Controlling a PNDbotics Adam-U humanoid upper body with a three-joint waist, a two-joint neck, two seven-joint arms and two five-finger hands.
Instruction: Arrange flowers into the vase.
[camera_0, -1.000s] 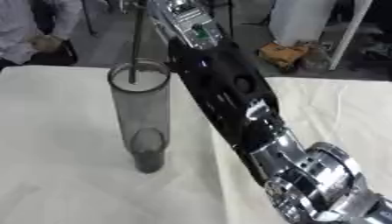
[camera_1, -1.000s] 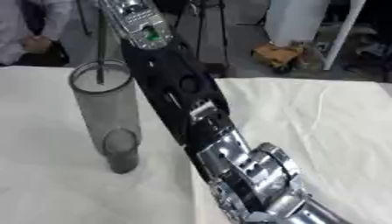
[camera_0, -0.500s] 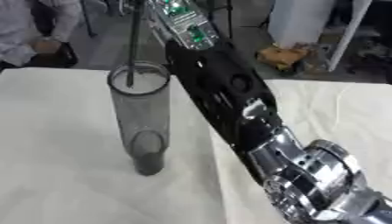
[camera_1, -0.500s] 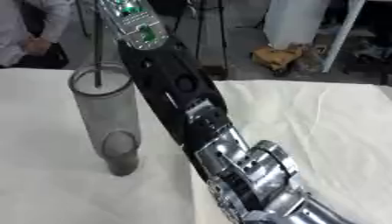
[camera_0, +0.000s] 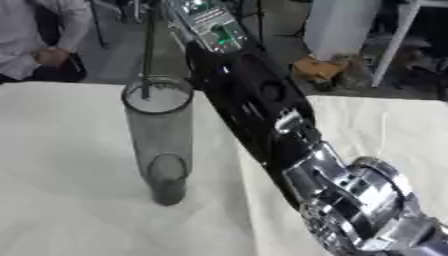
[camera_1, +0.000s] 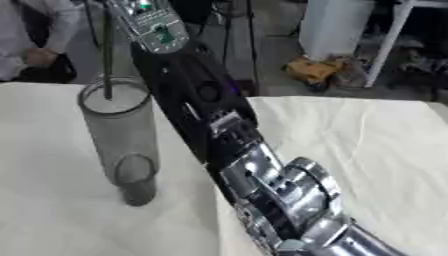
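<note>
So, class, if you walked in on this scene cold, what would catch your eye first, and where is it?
First, the robot's big black and silver arm, running diagonally from the lower right to the top centre. Next, the tall see-through vase standing on the white tablecloth at centre left, with a thin dark stem dipping into its mouth from above. The hand itself is out of view.

The right arm (camera_0: 262, 105), black with a silver joint near the lower right, is stretched diagonally up toward the top edge, where its hand is cut off.
</note>
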